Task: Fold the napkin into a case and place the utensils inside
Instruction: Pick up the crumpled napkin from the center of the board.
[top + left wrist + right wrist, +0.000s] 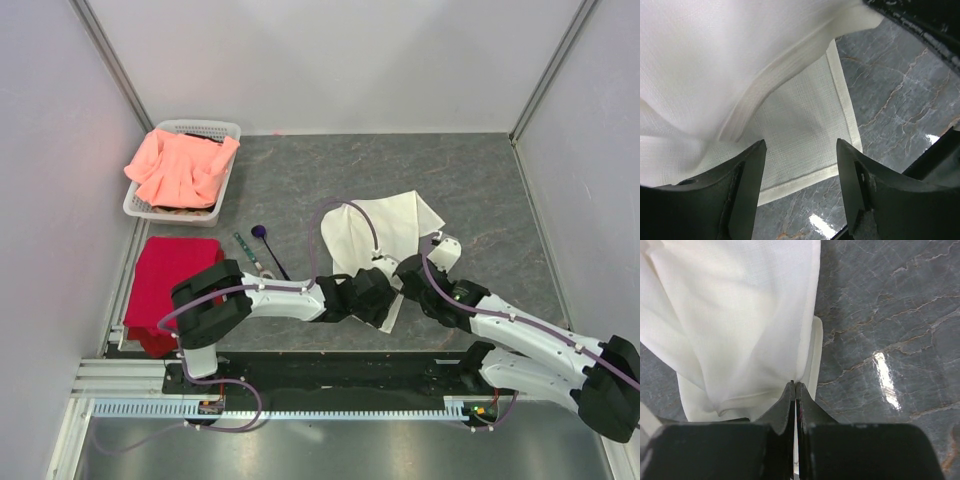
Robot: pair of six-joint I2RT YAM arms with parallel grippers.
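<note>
The cream-white napkin (385,228) lies rumpled and partly doubled over on the grey table. My right gripper (795,384) is shut on a bunched edge of the napkin (740,315), which hangs slightly lifted; from above this gripper (404,268) sits at the cloth's near side. My left gripper (801,143) is open just over the napkin's flat near corner (805,125), with nothing between its fingers; from above it (375,298) is right beside the right one. Two utensils lie to the left of the cloth: one with a round purple head (259,231), and another slim piece (246,252).
A white basket (228,128) at the back left holds a salmon-pink cloth (183,165). A red cloth (170,275) lies at the left edge, near my left arm's base. Pale walls enclose the table on three sides.
</note>
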